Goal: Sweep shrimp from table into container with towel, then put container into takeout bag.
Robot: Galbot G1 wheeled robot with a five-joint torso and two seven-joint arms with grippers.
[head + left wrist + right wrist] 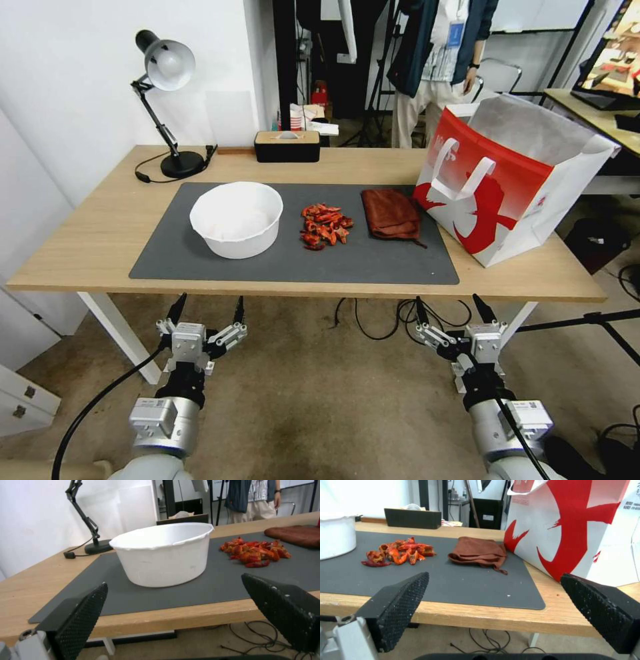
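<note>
**Both arms low at the bench front, nothing touched yet**

We hold both arms below the front edge of the bench (80, 260), short of the work. Left gripper (207, 311) sits at about 7 o'clock from the mat (373, 267), fingers spread wide and empty. Right gripper (451, 308) sits at about 5 o'clock, likewise spread and holding nothing.

On the mat, in a row: container (237, 219) toward 9 o'clock, upright and apparently empty; shrimp (325, 226) heaped at centre, just beside it but apart; towel (391, 213) folded toward 3 o'clock, lying flat, its far edge close against the takeout bag (510, 180). The bag stands open at the bench's right end.

We judge the layout suits the job: towel on the right arm's side, container on the left's, so a leftward sweep would carry the pile toward the tub. Task not begun.
</note>
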